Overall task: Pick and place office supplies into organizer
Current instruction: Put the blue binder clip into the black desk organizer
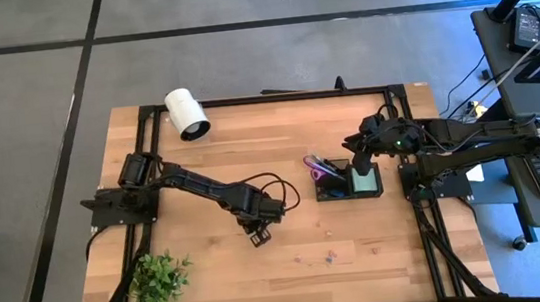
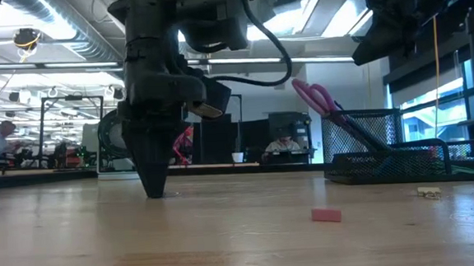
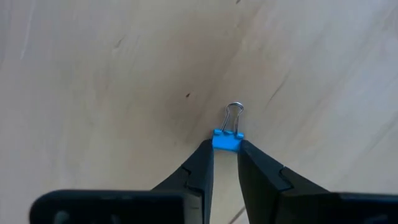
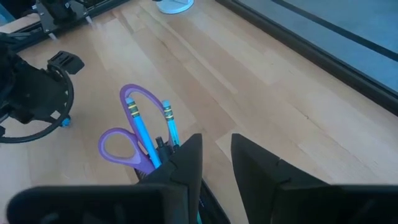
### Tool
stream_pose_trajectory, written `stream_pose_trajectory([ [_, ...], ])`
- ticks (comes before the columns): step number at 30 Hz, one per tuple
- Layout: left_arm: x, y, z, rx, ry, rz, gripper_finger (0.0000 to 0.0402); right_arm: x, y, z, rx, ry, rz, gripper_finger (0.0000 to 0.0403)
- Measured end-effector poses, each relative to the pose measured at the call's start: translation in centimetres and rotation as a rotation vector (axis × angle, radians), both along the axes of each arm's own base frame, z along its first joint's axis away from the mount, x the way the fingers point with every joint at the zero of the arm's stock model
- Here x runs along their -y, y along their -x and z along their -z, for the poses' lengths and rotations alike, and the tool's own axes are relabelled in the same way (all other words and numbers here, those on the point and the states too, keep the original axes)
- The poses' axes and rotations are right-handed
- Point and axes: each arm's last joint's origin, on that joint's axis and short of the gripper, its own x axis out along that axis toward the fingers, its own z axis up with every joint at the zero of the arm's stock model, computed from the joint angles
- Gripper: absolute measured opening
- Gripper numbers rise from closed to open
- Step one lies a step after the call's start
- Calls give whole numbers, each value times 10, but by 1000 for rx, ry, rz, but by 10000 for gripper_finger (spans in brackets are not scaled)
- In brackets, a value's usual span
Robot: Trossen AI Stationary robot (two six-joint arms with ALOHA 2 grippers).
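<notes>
The left end effector (image 3: 225, 158) pointed straight down at the wooden bench (image 1: 293, 269), its two fingers clenched on a small blue binder clip (image 3: 227, 140). The clip sat between the fingertips against the bench, its wire loop sticking out just beyond them. The right end effector (image 4: 214, 152) hovered just above the black mesh organizer (image 1: 349, 185), fingers slightly parted and grasping nothing visible. Directly below it, purple-handled scissors (image 4: 127, 134) and two blue pencils (image 4: 144, 134) stood in the organizer, and a light green notepad (image 1: 363, 180) lay in another compartment. Between the two end effectors, a pink block (image 2: 325, 215) lay loose on the bench.
</notes>
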Motion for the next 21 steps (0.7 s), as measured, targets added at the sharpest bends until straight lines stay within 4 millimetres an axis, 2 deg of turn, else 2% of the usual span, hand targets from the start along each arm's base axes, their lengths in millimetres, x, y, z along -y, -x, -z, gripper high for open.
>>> stream_pose_trajectory([
  [4, 1, -6, -9, 21, -1, 68, 57, 0, 0, 0, 0, 0, 0, 90],
  [7, -1, -21, -18, 127, -24, 115, 57, 0, 0, 0, 0, 0, 0, 90],
  [11, -4, -31, -27, 200, -34, 148, 57, 0, 0, 0, 1, 0, 0, 90],
  [16, -13, -53, -43, 390, -119, 188, 57, 0, 0, 0, 3, 1, -1, 90],
  [21, -24, -76, -58, 656, -175, 213, 57, 0, 0, 0, 5, 1, -1, 90],
])
